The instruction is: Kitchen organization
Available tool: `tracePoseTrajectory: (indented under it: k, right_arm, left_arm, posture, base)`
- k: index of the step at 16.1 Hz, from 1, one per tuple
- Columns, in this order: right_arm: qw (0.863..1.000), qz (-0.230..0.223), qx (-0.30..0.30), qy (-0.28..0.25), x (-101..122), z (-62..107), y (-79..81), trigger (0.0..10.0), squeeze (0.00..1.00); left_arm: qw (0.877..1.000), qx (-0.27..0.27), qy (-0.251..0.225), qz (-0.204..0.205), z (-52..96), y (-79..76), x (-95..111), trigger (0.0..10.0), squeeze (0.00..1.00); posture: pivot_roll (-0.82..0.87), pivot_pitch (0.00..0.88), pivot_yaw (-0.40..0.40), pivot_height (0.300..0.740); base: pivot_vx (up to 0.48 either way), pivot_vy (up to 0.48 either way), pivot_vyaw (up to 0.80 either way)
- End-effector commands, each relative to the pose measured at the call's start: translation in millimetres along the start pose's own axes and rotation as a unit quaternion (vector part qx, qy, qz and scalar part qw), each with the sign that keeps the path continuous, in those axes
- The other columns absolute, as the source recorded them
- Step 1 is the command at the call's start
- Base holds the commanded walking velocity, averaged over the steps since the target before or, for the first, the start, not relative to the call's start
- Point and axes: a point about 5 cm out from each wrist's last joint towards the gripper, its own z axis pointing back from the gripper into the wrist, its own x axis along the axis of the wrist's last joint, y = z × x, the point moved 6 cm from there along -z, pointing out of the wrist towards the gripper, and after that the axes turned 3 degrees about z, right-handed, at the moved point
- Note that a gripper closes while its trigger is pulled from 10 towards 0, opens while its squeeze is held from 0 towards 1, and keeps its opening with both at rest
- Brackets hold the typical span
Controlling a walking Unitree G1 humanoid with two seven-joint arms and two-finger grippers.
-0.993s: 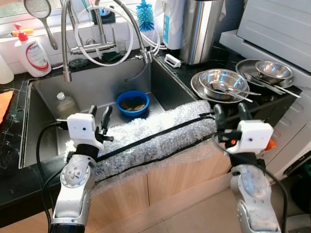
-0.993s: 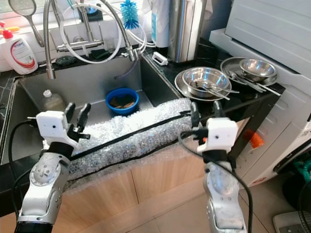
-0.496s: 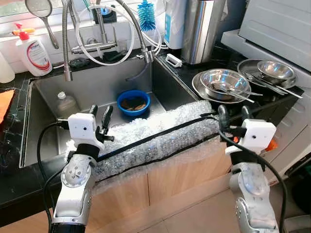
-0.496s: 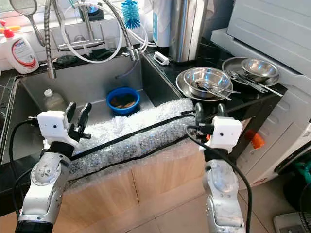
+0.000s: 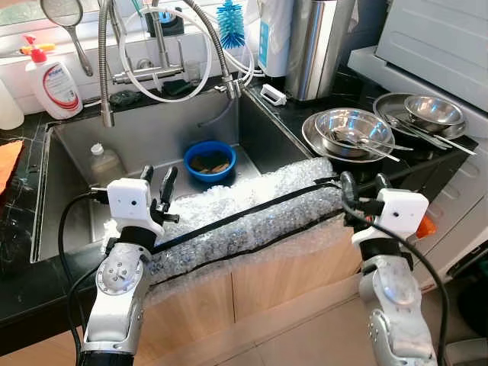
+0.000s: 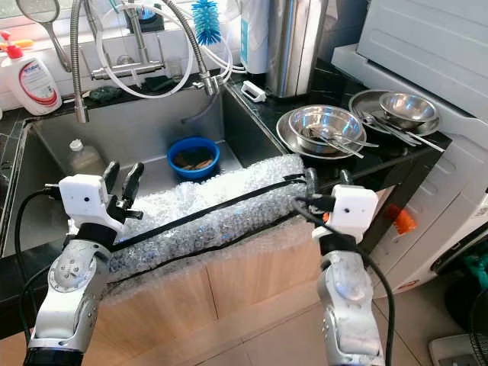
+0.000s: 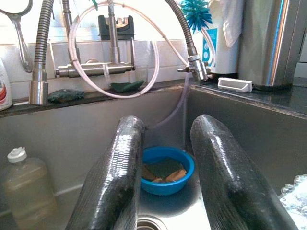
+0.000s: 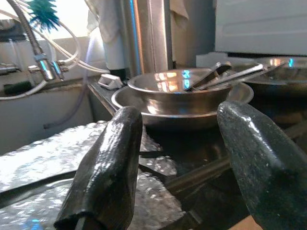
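Nearest to us, our left gripper [image 5: 157, 182] hovers at about eight o'clock, fingers spread and holding nothing, just above the near end of the bubble wrap padding [image 5: 244, 217] that lies along the front edge of the sink [image 5: 69, 145]. Our right gripper [image 5: 360, 185] stands at about four o'clock, fingers likewise spread and empty, just beside the far end of that padding where it meets the black counter [image 5: 301, 114].

Beyond the left gripper, inside the basin at eleven o'clock, we see a small bottle of yellowish liquid [image 7: 25, 188] and, nearer twelve, a blue bowl [image 5: 208, 161] with scraps in it. At two o'clock sit the stacked steel bowls [image 5: 349, 130] with utensils [image 8: 225, 73] lying across them, and a second steel bowl set [image 5: 431, 114] farther right. At the back stand the faucet with its coiled hoses [image 5: 156, 53], a blue bottle brush [image 5: 230, 21] and a soap bottle [image 5: 55, 82].

What we take for the task's things are these dishes (the task sentence names none).

Our worry lies on the right: reaching toward the steel bowls, a finger could catch the black strap over the padding, or nudge the protruding utensils and tip them off the counter. On the left, dropping into the sink could snag the arm's cable [image 5: 65, 229] on the padding.
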Motion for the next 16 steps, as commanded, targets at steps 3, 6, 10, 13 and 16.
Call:
tracePoseTrajectory:
  k: [3, 6, 10, 13, 16]
  right_arm:
    - [1.000, -0.013, 0.004, 0.005, 4, -13.3, 0.3, 10.0, 0.00]
    - [1.000, -0.007, 0.003, 0.000, 7, -17.4, 0.4, 10.0, 0.00]
    - [1.000, -0.013, -0.010, 0.004, 8, -21.0, -2.2, 10.0, 0.00]
    - [1.000, -0.019, -0.018, 0.003, 9, -21.9, -5.5, 10.0, 0.00]
    - [1.000, -0.020, -0.020, 0.000, 10, -23.2, -6.5, 10.0, 0.00]
  left_arm:
    - [1.000, -0.003, -0.003, -0.012, -0.2, -0.6, 4, 10.0, 0.00]
    - [1.000, -0.002, -0.004, -0.012, -0.6, -0.5, 4, 10.0, 0.00]
    - [1.000, -0.001, -0.003, -0.014, 0.2, 1.2, 5, 10.0, 0.00]
    - [1.000, 0.000, -0.003, -0.015, 0.3, 1.8, 5, 10.0, 0.00]
    - [1.000, 0.000, -0.002, -0.016, 0.1, 1.8, 5, 10.0, 0.00]
  posture:
    - [-0.12, 0.001, 0.042, 0.740]
    - [-0.12, 0.004, 0.043, 0.740]
    - [-0.11, 0.007, 0.046, 0.740]
    - [-0.11, 0.008, 0.046, 0.740]
    - [-0.11, 0.008, 0.046, 0.740]
  base:
    - [0.000, 0.000, 0.00]
    - [0.000, 0.000, 0.00]
    - [0.000, 0.000, 0.00]
    - [0.000, 0.000, 0.00]
    - [0.000, 0.000, 0.00]
